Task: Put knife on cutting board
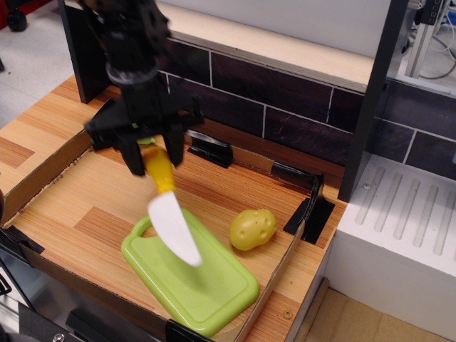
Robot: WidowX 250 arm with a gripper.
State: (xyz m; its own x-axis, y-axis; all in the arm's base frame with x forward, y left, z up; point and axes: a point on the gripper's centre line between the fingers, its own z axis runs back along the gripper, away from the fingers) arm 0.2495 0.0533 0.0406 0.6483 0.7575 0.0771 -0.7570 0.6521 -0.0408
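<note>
One knife [169,214] hung from the black gripper [154,158], which we saw clamped on its yellow handle; the white blade slanted down to the right below the fingers, its tip over the lime-green cutting board [206,281]. We noted a yellow potato [253,228] just beside the board on the table [85,214].

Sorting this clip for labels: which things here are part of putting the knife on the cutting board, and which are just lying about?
Part of the job:
- knife, held by its yellow handle, blade angled over the board
- cutting board, green, lying flat
- gripper, shut on the knife

Just lying about:
- yellow toy potato, right of the board
- green thing behind the gripper, mostly hidden
</note>
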